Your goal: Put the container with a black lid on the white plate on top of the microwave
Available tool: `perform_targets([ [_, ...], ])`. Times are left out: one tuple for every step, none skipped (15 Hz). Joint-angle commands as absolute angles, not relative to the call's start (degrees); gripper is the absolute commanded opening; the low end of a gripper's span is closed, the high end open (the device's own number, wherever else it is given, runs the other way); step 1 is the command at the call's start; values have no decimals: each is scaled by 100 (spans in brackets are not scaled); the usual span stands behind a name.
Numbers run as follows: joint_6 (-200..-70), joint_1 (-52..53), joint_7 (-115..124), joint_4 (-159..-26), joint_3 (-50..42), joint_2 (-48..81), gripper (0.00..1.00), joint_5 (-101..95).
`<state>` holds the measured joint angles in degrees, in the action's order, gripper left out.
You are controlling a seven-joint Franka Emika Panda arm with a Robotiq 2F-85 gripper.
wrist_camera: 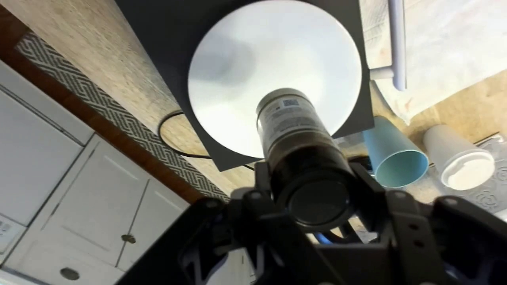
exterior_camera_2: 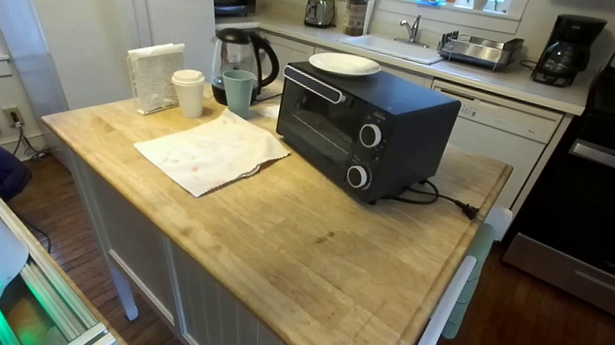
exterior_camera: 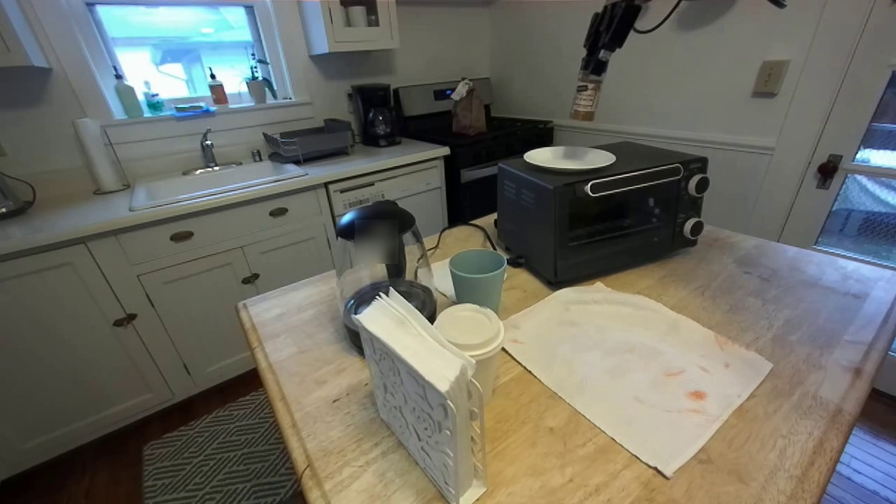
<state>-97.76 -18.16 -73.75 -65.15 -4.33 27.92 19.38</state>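
Observation:
The container with a black lid (exterior_camera: 586, 99) is a small clear jar with brownish contents and a label. My gripper (exterior_camera: 595, 64) is shut on it near the black lid. It hangs nearly upright, well above the oven, in both exterior views (exterior_camera_2: 356, 17). In the wrist view the jar (wrist_camera: 291, 118) sits between the fingers (wrist_camera: 313, 182), lid toward the camera, its base seen against the plate. The white plate (exterior_camera: 569, 159) lies flat on top of the microwave, a black countertop oven (exterior_camera: 532, 210). Both also show in an exterior view: plate (exterior_camera_2: 344, 64), oven (exterior_camera_2: 418, 107).
A teal mug (exterior_camera: 477, 276), a white lidded cup (exterior_camera: 470, 329), a glass kettle (exterior_camera: 385, 273) and a napkin holder (exterior_camera: 420, 406) stand beside the oven. An off-white cloth (exterior_camera: 630, 364) lies before it. The oven's handle bar (exterior_camera: 633, 180) runs along its front top edge.

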Motion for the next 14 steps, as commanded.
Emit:
perform_targets([
  [-8917,-1749,-7452,-5507,-200,3423,26,1559],
  [-8795,-1720,-7419,-5400,-184,3503,26,1450],
  [-8773,-1648,-7252,-5302,-236,3599,26,1242],
  [-9006,-1452,-7010,-5327,-451,3643,26,968],
  [-9016,-1391,-6941,-5250,-491,3714,26,780],
  [-9088,-1284,-6829,-5184,-559,3807,26,560],
  [-9072,-1218,-6762,-5103,-597,3885,26,413],
  [-9079,-1157,-6712,-5034,-616,3957,26,303],
  [-9114,-1103,-6669,-4978,-628,4017,26,221],
  [-9148,-1062,-6645,-4916,-637,4063,26,163],
  [-9204,-1016,-6599,-4842,-650,4111,26,102],
  [-9261,-987,-6573,-4780,-656,4149,26,69],
  [-9340,-971,-6542,-4735,-654,4186,26,67],
  [-9396,-960,-6527,-4704,-652,4211,26,73],
])
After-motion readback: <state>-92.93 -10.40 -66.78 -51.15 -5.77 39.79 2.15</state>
